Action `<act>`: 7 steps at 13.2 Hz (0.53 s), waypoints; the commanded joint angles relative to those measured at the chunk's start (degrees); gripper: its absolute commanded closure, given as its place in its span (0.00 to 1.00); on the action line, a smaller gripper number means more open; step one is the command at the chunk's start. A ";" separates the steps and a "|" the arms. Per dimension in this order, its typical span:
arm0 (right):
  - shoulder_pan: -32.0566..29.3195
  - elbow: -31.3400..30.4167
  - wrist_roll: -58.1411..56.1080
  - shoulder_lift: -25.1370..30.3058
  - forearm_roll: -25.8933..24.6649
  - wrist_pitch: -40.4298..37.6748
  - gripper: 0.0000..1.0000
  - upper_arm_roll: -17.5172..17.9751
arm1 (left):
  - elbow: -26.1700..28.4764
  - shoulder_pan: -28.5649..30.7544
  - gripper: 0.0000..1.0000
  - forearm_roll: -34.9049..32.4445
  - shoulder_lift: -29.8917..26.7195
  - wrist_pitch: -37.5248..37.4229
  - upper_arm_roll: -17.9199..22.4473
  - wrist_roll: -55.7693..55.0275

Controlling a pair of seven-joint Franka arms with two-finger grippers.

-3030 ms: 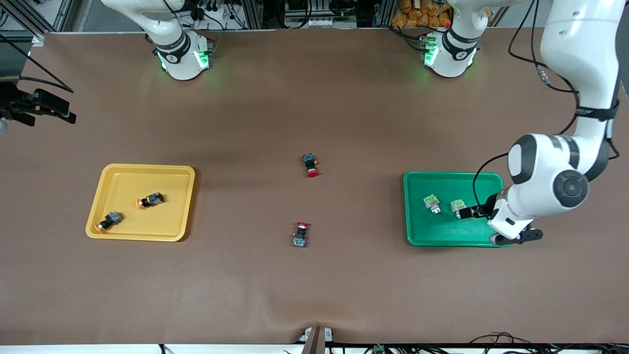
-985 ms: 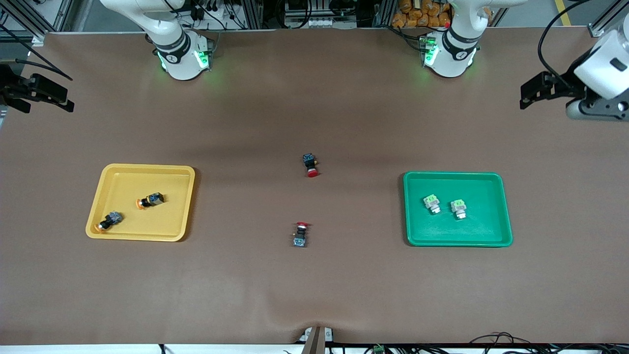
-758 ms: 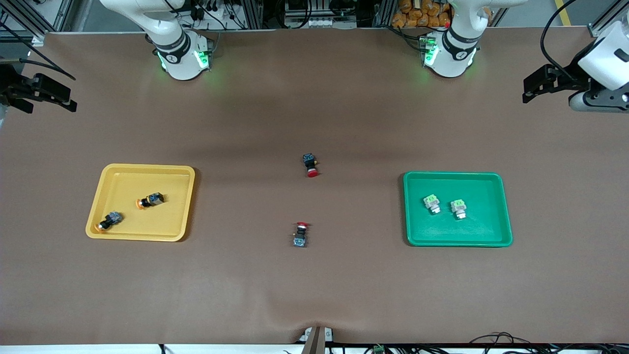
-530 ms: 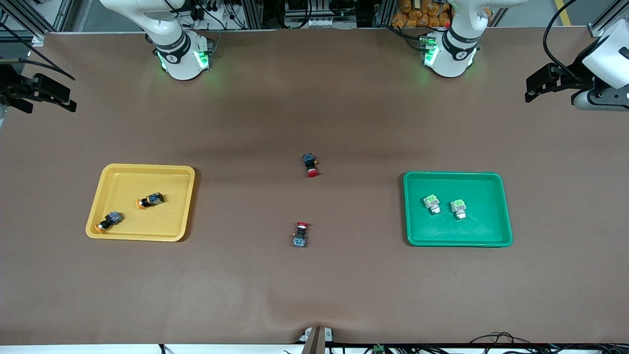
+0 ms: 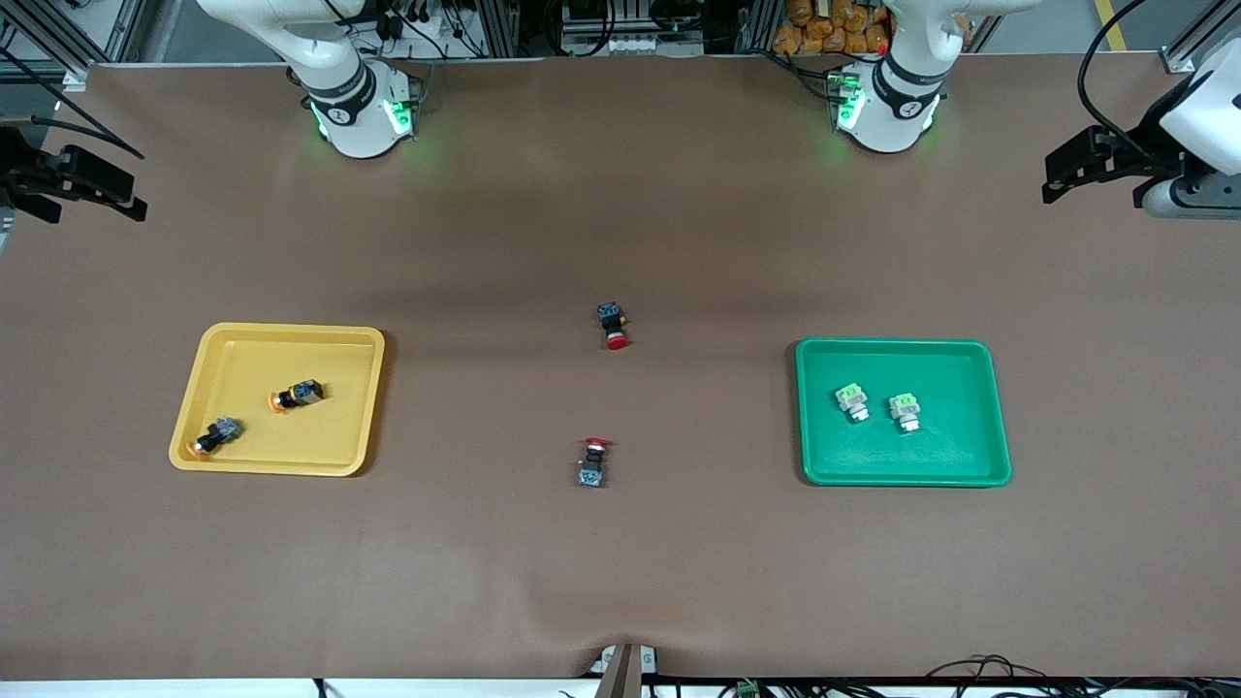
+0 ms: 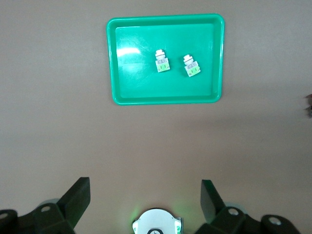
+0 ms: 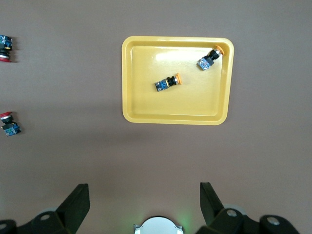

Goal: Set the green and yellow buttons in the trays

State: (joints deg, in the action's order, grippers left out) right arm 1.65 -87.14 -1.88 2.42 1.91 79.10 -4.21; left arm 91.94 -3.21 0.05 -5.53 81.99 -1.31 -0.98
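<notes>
The green tray [image 5: 994, 407] holds two silver-grey buttons with light-green ends [image 5: 852, 401] [image 5: 906, 410]; they also show in the left wrist view [image 6: 161, 61] [image 6: 191, 65] in the tray [image 6: 168, 100]. The yellow tray [image 5: 368, 388] holds two dark buttons with orange-yellow caps [image 5: 297, 395] [image 5: 217, 435], seen also in the right wrist view [image 7: 168, 83] [image 7: 209, 59]. My left gripper [image 5: 1065, 173] is open and empty, high over the left arm's end of the table. My right gripper [image 5: 82, 184] is open and empty, high over the right arm's end.
Two dark switches with red caps lie on the brown table between the trays, one [image 5: 612, 326] farther from the front camera, one [image 5: 593, 462] nearer. They also show in the right wrist view [image 7: 6, 48] [image 7: 9, 124].
My left arm has lifted out of the green tray, leaving the second green button there, and has risen to the table's end. Lately it drifts a little outward. The right arm waits.
</notes>
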 commanded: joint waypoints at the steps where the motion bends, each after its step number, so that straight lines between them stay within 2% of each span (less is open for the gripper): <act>1: -0.42 0.92 0.21 -0.31 0.02 -0.17 0.00 0.00 | -1.32 -0.30 0.00 0.74 0.34 0.18 0.44 0.54; 7: -0.86 0.92 0.39 -0.40 0.11 0.70 0.00 -0.09 | -1.24 0.05 0.00 1.44 0.60 0.27 0.44 0.01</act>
State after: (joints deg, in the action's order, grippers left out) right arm 1.23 -87.14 -1.88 2.42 1.91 79.93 -4.41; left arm 91.60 -3.20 0.14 -5.39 82.18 -1.26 -0.99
